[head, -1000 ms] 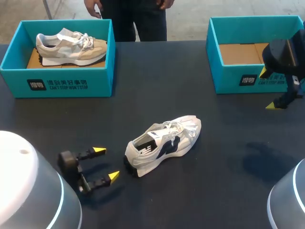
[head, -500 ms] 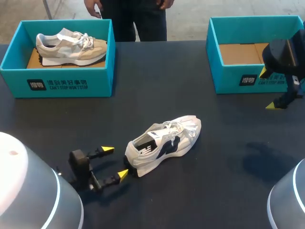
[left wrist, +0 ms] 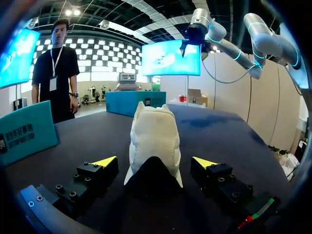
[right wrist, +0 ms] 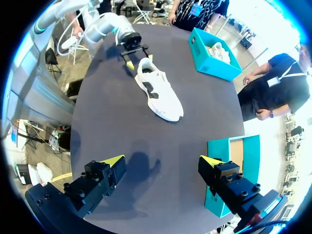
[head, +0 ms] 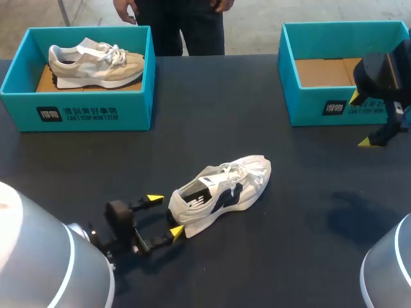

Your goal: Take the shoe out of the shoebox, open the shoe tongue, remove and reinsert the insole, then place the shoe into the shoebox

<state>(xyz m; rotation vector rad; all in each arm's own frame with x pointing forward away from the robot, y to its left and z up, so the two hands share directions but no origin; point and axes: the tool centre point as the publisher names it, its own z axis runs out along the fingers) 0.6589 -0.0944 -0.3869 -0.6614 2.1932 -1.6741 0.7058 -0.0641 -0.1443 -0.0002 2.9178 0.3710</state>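
Shoe out of its box, the rest not yet done.
The white shoe (head: 218, 196) sits on its sole mid-desk, nearer the near edge, and its tongue looks unopened. The left gripper (head: 166, 215) has its jaws apart either side of the heel, not clamped on it. The right gripper (head: 361, 120) hangs spread wide at the right edge, by the empty shoebox (head: 321, 110) in the far right corner. Opening the tongue, the insole work and the return remain, I judge.
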